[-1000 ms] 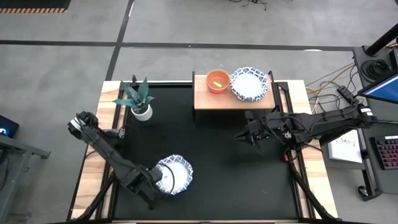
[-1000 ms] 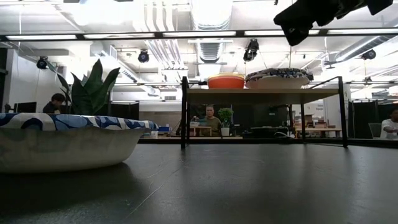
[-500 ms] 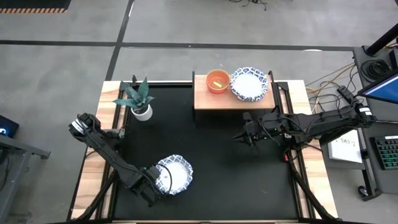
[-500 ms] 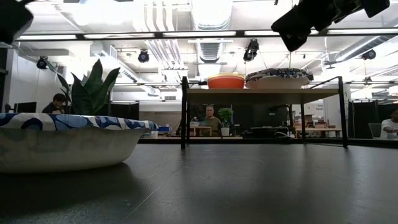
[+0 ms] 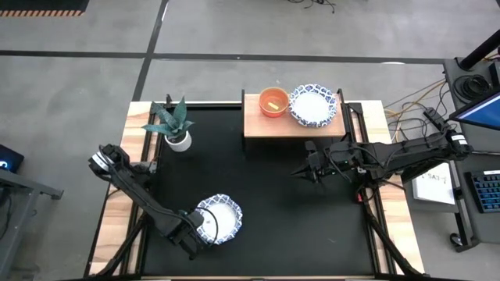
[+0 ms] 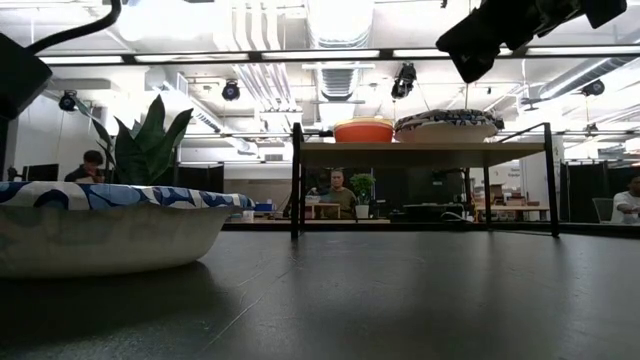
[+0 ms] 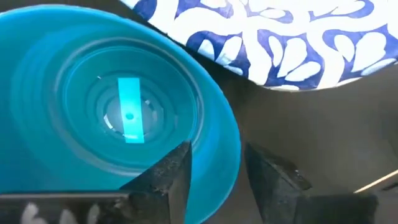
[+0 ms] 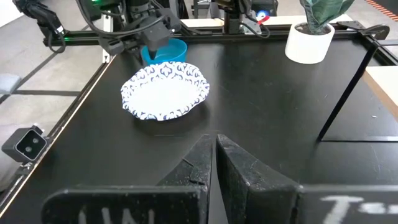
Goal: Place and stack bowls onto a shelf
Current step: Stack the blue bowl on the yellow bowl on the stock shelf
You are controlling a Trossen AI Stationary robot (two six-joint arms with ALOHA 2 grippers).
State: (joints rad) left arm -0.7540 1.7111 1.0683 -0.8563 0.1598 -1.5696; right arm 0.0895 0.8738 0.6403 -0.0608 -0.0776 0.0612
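A teal bowl (image 7: pixel 118 112) sits on the black table beside a wide white bowl with a blue patterned rim (image 5: pixel 220 220), near the front left. My left gripper (image 7: pixel 217 165) is open, pointing down at the teal bowl's rim. In the right wrist view, the left gripper (image 8: pixel 152 45) stands over the teal bowl (image 8: pixel 169 51), behind the white bowl (image 8: pixel 165 92). My right gripper (image 5: pixel 301 172) is shut and empty, in the air in front of the shelf (image 5: pixel 258 125). The shelf holds a red-orange bowl (image 5: pixel 273 101) and a white-blue bowl (image 5: pixel 314 105). My left gripper comes from above with one finger (image 7: pixel 171 174) over the inside of the teal bowl and the other (image 7: pixel 267 177) outside it. The bowl's rim (image 7: pixel 230 155) runs between them. I cannot tell whether either finger touches the bowl.
A white pot with a spiky green plant (image 5: pixel 173 125) stands at the table's far left. The shelf's thin dark legs (image 6: pixel 296 185) stand at the far middle. Bare black table lies between the two arms. People sit in the room beyond the table.
My left arm's upper part has shifted a little toward the table's near edge, and a dark part of it has come into the low view at the top left. Its gripper stays by the two bowls at the front left.
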